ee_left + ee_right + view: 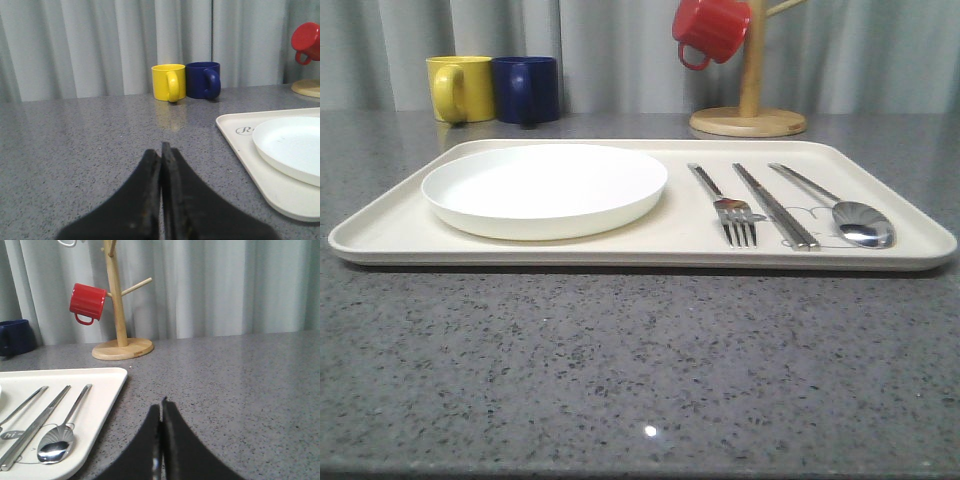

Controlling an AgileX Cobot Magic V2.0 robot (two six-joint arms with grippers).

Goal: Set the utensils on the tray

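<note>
Fork (728, 205), chopsticks (775, 205) and spoon (840, 208) lie side by side on the cream tray (380, 232), right of the white plate (545, 188), spoon nearest the right rim. Left tool (161, 150) and right tool (161, 406) are clenched, empty, each over bare grey worktop (640, 370) off the tray's sides.

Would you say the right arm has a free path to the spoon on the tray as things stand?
Probably yes. The spoon lies outermost on the tray, on the side toward the right gripper, with bare counter between them. The gripper is shut and would need to open first.
</note>
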